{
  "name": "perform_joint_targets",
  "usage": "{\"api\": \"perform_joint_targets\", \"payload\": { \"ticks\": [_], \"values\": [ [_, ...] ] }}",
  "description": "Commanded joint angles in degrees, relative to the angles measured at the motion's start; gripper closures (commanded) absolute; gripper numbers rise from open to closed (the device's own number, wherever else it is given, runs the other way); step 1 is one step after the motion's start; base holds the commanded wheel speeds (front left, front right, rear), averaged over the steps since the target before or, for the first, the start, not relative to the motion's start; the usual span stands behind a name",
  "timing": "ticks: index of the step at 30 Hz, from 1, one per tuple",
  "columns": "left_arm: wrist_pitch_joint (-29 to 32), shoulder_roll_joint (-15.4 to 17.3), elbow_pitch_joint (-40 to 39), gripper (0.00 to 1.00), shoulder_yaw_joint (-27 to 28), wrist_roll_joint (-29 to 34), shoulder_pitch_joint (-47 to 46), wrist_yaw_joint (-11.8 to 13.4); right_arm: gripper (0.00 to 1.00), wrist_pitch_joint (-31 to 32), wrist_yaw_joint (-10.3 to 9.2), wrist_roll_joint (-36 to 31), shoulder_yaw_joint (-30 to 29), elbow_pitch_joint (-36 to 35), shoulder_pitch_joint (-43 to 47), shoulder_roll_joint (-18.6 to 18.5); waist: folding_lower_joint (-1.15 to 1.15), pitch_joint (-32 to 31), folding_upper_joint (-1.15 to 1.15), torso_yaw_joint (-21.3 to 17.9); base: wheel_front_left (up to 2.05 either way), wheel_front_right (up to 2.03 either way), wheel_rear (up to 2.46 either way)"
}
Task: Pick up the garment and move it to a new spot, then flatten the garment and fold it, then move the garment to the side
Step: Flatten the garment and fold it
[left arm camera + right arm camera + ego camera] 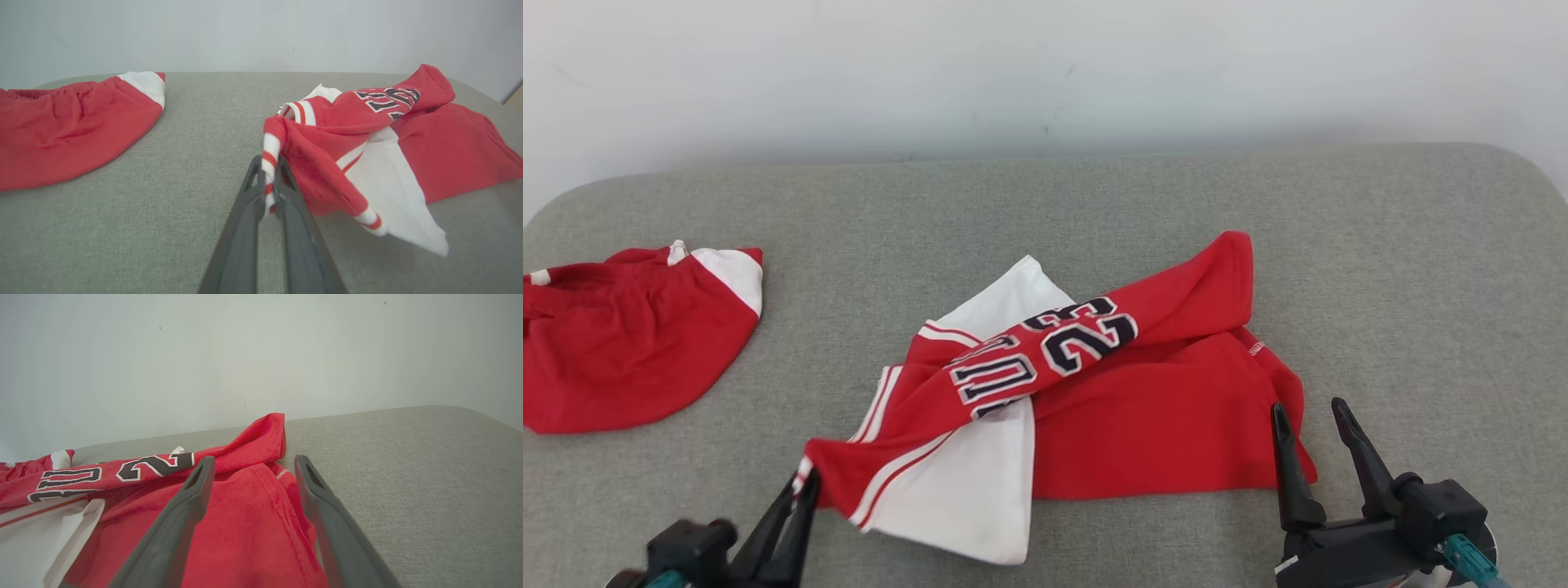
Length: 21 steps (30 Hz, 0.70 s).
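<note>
We judge the task to be in its early part. The crumpled red and white sports jersey with dark numerals (1160, 408) (449, 151) (245, 531) lies near the middle of the grey woven fabric surface (1380, 269), bunched and twisted, with one red band thrown across itself from 8 o'clock toward 1 o'clock in the head view and a white panel spilling out toward 6 o'clock. Nothing about it is flat or folded yet. Our left gripper (800, 482) (267, 163), at 7 o'clock in the head view, has its two dark fingers pressed together on the jersey's red-and-white striped edge (269, 151) (805, 469). In the left wrist view that corner is raised off the surface while the rest of the cloth rests on it. Our right gripper (1308, 408) (254, 461), at 4 o'clock in the head view, stands with its fingers spread wide and grips nothing. Its tips hang over the red hem at the jersey's 4 o'clock corner, and they do not touch the cloth. A second red garment with a white panel (629, 351) (61, 134) lies well apart at 9 o'clock. Whether the jersey has reached its new spot we cannot say. Flattening and folding it remain.
</note>
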Motion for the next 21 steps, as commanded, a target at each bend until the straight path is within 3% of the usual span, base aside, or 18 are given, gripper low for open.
{"api": "perform_joint_targets", "payload": {
  "ticks": [1, 6, 7, 8, 9, 21],
  "values": [
    [-0.3, 0.0, 0.4, 1.0, 0.4, -0.4, 0.8, 0.5, 0.0, -0.1, -0.15, -0.3, 0.0, 0.1, 0.0, 0.0, 0.01, 0.0, 0.0, -0.2, 0.0, 0.0, 0.0],
    [-0.6, -1.1, 4.2, 1.0, 2.8, -1.1, 3.0, 0.0, 0.0, -0.1, -0.15, -0.7, 0.1, 0.6, -0.1, 0.0, 0.01, -0.2, 0.0, -0.9, 0.0, 0.0, 0.0],
    [-0.6, -1.4, 4.8, 0.84, 3.1, -0.7, 3.1, 0.1, 0.0, -0.1, -0.15, -0.7, 0.1, 0.7, -0.1, 0.0, 0.01, -0.3, 0.0, -1.0, 0.0, 0.0, 0.0],
    [-0.6, -1.9, 5.0, 0.58, 3.4, -0.4, 3.1, 0.2, 0.0, -0.1, -0.15, -0.7, 0.1, 0.8, 0.0, 0.0, 0.01, -0.4, 0.0, -1.1, 0.0, 0.0, 0.0],
    [-0.6, -2.4, 4.9, 0.0, 4.0, -0.3, 3.0, 0.1, 0.0, -0.1, -0.15, -0.7, 0.0, 0.8, 0.0, 0.0, 0.01, -0.5, 0.0, -1.1, 0.0, 0.0, 0.0],
    [-0.5, -10.4, -4.6, 0.0, 18.9, 8.7, 5.5, -2.2, 0.0, -0.1, -0.15, -0.6, 0.1, 1.1, 1.0, 0.0, 0.01, -2.6, 0.0, -1.2, 0.0, 0.0, 0.0]
  ]
}}
